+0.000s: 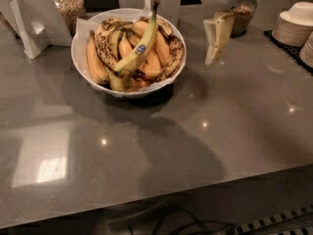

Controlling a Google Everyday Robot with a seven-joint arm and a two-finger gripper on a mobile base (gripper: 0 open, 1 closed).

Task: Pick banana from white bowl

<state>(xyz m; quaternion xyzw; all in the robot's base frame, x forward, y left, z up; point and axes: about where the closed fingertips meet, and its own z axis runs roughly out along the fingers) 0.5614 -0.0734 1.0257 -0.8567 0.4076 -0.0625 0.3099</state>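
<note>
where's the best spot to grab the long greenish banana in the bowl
Probably grip the banana mid-length, near its blue sticker, coming straight down: it lies on top of the pile in the white bowl, stem raised over the far rim. The gripper hangs right of the bowl.

1 cam, high, angled down, end effector (215, 53) top right

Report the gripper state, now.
Gripper: hangs right of the white bowl; open or closed cannot be told. The banana lies in the bowl.
</note>
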